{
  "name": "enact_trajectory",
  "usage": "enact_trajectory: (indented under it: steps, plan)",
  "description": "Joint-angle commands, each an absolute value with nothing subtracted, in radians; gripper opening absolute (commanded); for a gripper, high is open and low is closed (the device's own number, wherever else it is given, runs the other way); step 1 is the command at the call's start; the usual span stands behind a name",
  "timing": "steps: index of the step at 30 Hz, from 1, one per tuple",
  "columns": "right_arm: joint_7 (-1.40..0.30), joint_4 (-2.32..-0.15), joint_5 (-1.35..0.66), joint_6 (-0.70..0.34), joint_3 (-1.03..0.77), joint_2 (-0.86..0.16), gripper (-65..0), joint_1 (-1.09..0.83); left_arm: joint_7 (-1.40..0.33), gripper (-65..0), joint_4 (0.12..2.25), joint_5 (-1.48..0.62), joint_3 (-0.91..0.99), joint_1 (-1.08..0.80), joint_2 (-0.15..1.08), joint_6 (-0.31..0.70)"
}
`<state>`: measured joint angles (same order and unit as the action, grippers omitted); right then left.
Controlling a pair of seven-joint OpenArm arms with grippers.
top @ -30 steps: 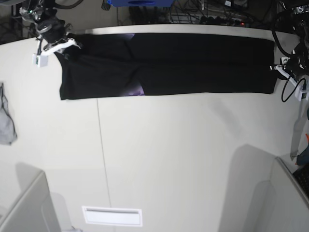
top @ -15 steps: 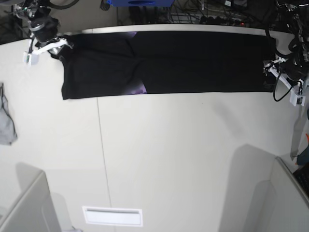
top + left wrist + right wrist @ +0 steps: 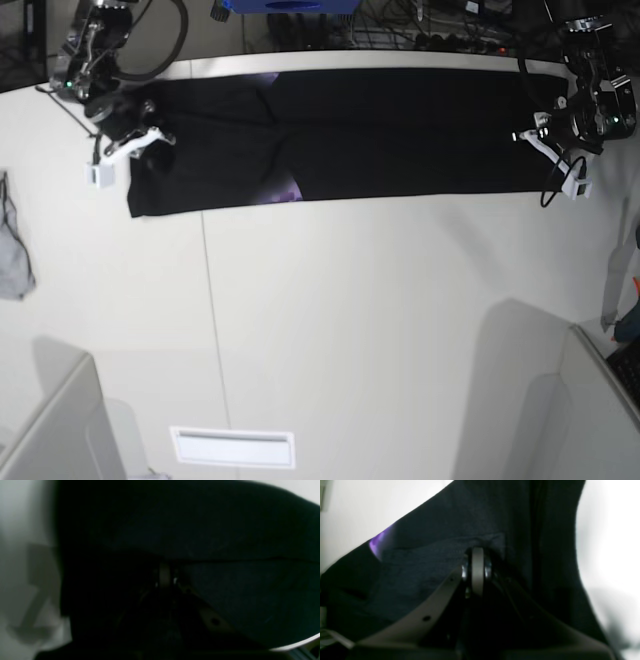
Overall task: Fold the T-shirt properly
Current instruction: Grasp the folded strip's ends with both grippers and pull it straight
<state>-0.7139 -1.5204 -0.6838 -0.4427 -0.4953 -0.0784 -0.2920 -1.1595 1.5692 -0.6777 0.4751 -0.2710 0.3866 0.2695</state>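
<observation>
The black T-shirt (image 3: 380, 130) lies as a long folded strip across the far side of the white table (image 3: 380, 320), with a bit of purple print (image 3: 285, 190) showing at its near edge. My left gripper (image 3: 535, 135) is at the strip's right end, shut above the cloth; in the left wrist view its fingertips (image 3: 165, 577) are shut together above the black cloth (image 3: 225, 530). My right gripper (image 3: 148, 135) is at the strip's left end, shut above the cloth; in the right wrist view the pads (image 3: 477, 572) are shut above the black fabric (image 3: 425, 565).
A small grey cloth (image 3: 12, 250) lies at the table's left edge. A white slot plate (image 3: 232, 447) sits near the front. Cables and a power strip (image 3: 450, 35) run behind the far edge. Grey partitions (image 3: 590, 420) stand at the front corners.
Both grippers have moved inward and toward the front while the shirt's ends stayed nearly in place. The strip's right end has barely shifted, and the left end is still in about the same place.
</observation>
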Motion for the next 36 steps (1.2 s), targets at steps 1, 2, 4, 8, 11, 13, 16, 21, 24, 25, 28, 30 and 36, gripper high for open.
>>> enact_trajectory:
  steps: [1,2,4,8,11,13,16,21,24,25,28,30,36]
  plan:
    - [-0.702,-1.517,-0.639,-0.433,-0.499,-0.088,-65.0,-0.278,-1.127,-65.0,1.549,-0.630,0.447,-0.254,0.397,0.268]
    - [-0.699,-1.498,-0.615,-0.433,-0.496,-0.088,-65.0,-0.263,-1.098,-65.0,1.523,-0.596,0.418,-0.242,0.394,0.268]
    - [-0.699,-1.461,-0.584,-0.433,-0.499,-0.087,-65.0,-0.222,-1.064,-65.0,1.484,-0.544,0.390,-0.208,0.369,0.268]
    - [-0.699,-1.385,-0.545,-0.432,-0.501,-0.088,-65.0,-0.130,-1.050,-65.0,1.426,-0.433,0.392,-0.108,0.332,0.268]
    - [-0.699,-1.368,-0.506,-0.432,-0.501,-0.088,-65.0,-0.079,-1.052,-65.0,1.409,-0.397,0.384,-0.028,0.320,0.268]
    - [-0.705,-1.377,-0.501,-0.432,-0.501,-0.088,-65.0,-0.067,-1.058,-65.0,1.417,-0.398,0.383,0.012,0.320,0.268]
    - [-0.707,-1.442,-0.504,-0.432,-0.501,-0.088,-65.0,-0.073,-1.127,-65.0,1.468,-0.398,0.401,0.056,0.321,0.268]
    - [-0.707,-1.581,-0.506,-0.438,-0.498,-0.053,-65.0,-0.120,-1.141,-65.0,1.685,-0.400,0.522,0.025,0.320,0.271]
    - [-0.707,-1.692,-0.506,-0.438,-0.490,-0.036,-65.0,-0.166,-1.141,-65.0,1.764,-0.423,0.611,-0.021,0.320,0.272]
    - [-0.707,-1.725,-0.506,-0.438,-0.490,-0.035,-65.0,-0.180,-1.141,-65.0,1.768,-0.450,0.645,-0.035,0.320,0.272]
    - [-0.707,-1.833,-0.506,-0.438,-0.450,-0.018,-65.0,-0.234,-1.139,-36.5,1.733,-0.613,0.771,-0.084,0.325,0.272]
    - [-0.707,-1.883,-0.506,-0.438,-0.426,-0.016,-65.0,-0.263,-1.138,-16.8,1.681,-0.697,0.819,-0.102,0.328,0.272]
    - [-0.707,-1.919,-0.506,-0.438,-0.344,-0.016,-65.0,-0.291,-1.122,0.0,1.500,-0.788,0.796,-0.091,0.363,0.272]
